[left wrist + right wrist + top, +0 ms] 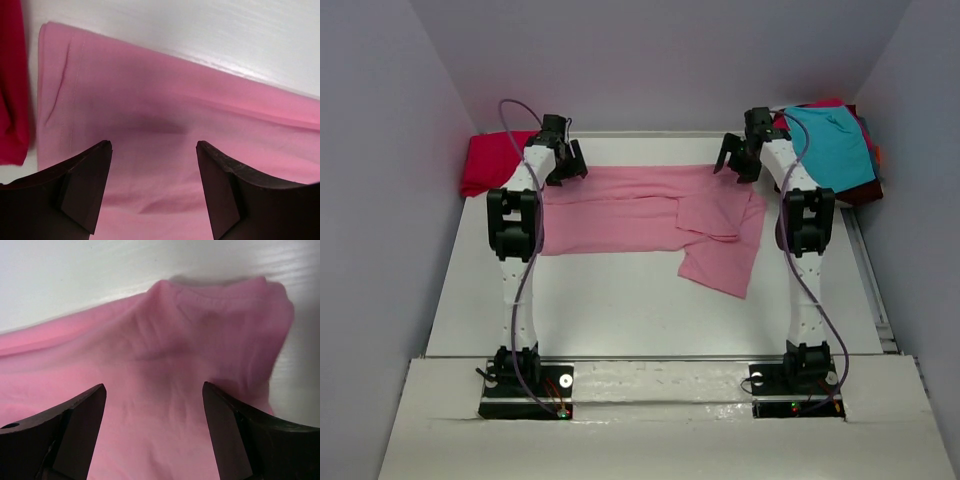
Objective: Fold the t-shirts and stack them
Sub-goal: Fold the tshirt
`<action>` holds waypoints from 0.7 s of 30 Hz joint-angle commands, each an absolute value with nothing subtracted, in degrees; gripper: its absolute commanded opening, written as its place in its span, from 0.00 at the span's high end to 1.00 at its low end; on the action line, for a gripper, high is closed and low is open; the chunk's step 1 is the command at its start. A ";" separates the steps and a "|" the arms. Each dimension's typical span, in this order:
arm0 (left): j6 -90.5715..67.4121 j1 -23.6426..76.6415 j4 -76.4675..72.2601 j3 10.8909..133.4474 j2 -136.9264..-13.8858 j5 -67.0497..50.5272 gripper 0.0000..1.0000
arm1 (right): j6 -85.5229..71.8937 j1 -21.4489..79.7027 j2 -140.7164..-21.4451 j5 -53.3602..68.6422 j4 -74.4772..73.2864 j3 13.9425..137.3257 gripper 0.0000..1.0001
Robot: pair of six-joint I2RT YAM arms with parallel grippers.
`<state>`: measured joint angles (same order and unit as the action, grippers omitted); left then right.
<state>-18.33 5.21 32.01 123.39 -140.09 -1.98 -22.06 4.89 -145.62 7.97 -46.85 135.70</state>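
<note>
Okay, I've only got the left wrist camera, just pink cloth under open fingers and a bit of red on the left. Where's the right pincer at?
Observer: The right pincer hangs open over the far right end of the pink t-shirt, gripping nothing.
Operator: Is the shirt a tidy strip all the way across?
Observer: No. In the top view its near right part spills out of the strip, toward the arm bases.
Operator: Any shirts besides the red t-shirt?
Observer: Yes, a teal t-shirt tops a pile at the table's far right corner.
</note>
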 commanded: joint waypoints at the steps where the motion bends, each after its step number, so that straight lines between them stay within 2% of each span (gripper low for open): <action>1: -17.84 6.58 30.41 118.14 -125.81 -0.53 0.20 | -22.06 4.57 -130.82 7.56 -43.60 129.39 0.16; 7: -19.42 9.05 31.11 105.31 -111.37 4.30 0.20 | -25.13 6.15 -116.39 9.49 -42.54 114.45 0.14; 12: -22.06 10.28 32.87 90.99 -101.10 6.06 0.20 | -29.18 8.34 -106.36 12.91 -47.99 100.14 0.15; 16: -23.55 10.28 33.31 78.43 -95.90 4.14 0.21 | -28.92 8.96 -98.46 14.41 -49.39 82.59 0.16; 21: -23.99 10.28 34.01 73.57 -94.22 4.66 0.20 | -28.92 9.49 -88.35 12.22 -50.27 68.22 0.17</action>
<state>-22.81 10.57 32.10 76.18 -95.61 3.53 -28.29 9.63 -95.83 12.80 -46.78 75.18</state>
